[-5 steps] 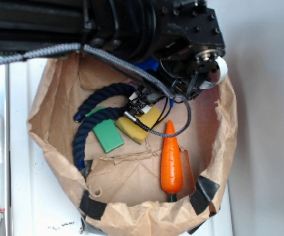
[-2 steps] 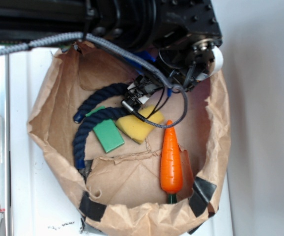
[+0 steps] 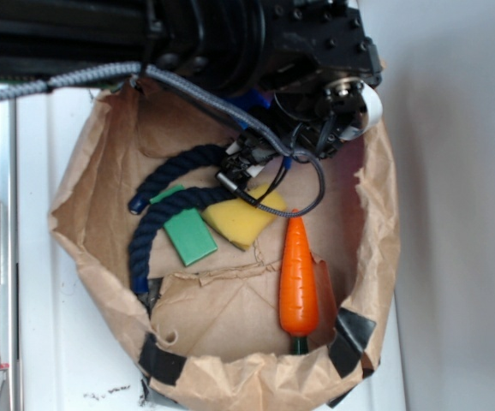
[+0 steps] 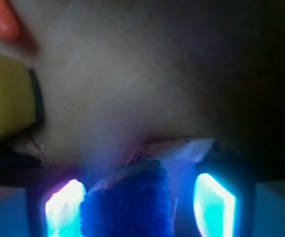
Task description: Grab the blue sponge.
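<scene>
The blue sponge [image 4: 127, 202] sits between the gripper [image 4: 138, 205] fingers (glowing pads flank it, gaps visible); gripper parted; arm overhangs the paper bag [image 3: 93, 171]

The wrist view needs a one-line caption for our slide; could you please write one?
Wrist view: the blue sponge sits between the end effector fingers, with the yellow sponge at left.

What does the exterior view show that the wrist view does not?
Only the exterior shows the paper bag, the navy rope, the green block and the whole carrot. Only the wrist shows the blue sponge between the two glowing jaws, with a gap on the right. Both show the yellow sponge and the carrot.
</scene>
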Controlling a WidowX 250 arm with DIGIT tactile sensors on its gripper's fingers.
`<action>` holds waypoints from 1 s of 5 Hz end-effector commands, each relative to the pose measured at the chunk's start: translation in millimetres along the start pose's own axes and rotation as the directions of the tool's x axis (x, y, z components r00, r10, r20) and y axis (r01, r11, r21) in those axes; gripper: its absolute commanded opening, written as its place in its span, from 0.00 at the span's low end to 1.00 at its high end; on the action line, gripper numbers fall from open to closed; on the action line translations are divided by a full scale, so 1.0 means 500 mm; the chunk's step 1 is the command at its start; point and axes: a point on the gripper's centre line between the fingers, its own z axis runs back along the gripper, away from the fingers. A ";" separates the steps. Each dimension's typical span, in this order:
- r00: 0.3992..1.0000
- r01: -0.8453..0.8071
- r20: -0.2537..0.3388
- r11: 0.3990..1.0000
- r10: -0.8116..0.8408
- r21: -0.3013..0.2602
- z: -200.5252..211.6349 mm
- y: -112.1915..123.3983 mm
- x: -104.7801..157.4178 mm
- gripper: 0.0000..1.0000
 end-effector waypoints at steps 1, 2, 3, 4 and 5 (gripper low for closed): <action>0.999 -0.032 0.022 0.999 0.031 0.038 0.002 0.016 0.000 0.00; 0.998 -0.050 0.029 0.998 0.049 0.042 0.004 0.014 0.010 0.00; 0.996 -0.081 0.038 0.996 0.080 0.022 0.049 0.001 0.014 0.00; 0.993 -0.115 0.031 0.992 0.116 -0.053 0.135 -0.024 -0.005 0.00; 0.992 -0.115 0.031 0.988 0.118 -0.100 0.229 -0.093 -0.033 0.00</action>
